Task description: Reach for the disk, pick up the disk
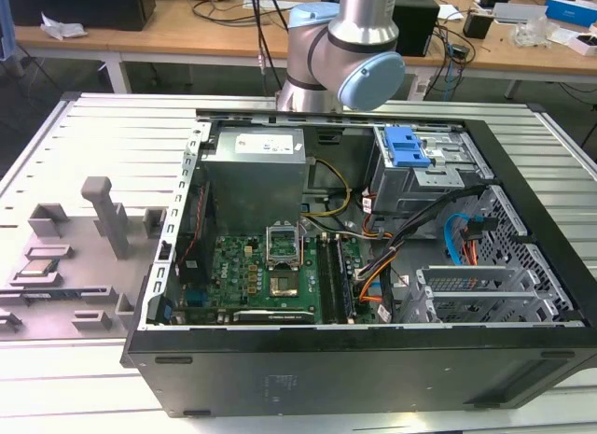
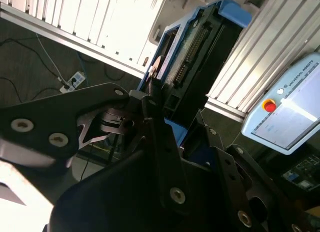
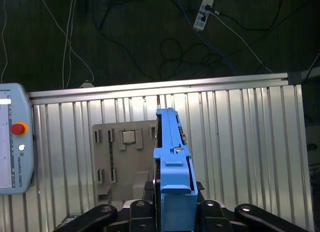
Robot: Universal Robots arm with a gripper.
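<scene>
- The pincer (image 3: 172, 218) is closed on the disk (image 3: 172, 162); its black links sit on either side of the disk's blue frame in the first wrist view
- The disk stands edge-on between the two sides of the pincer, one end gripped and the rest sticking straight out past the links
- In the second wrist view the disk (image 2: 194, 45) runs away from the pincer's black linkage, with its blue frame along the edges and a row of connector pins on the dark narrow side
- The disk is in the air, well apart from the slatted aluminium table (image 3: 240, 142) behind it and touching nothing but the pincer
- Beyond the disk, a grey fixture plate (image 3: 112, 162) lies on the table with a small square silver chip (image 3: 129, 136) set in it
- A teach pendant (image 3: 12, 142) with a red button lies at the table's edge, and a power strip (image 3: 202, 20) and cables lie on the dark floor
- In the exterior view the arm (image 1: 350, 42) rises behind an open computer case (image 1: 373, 369) that rests on the table (image 1: 112, 135)
</scene>
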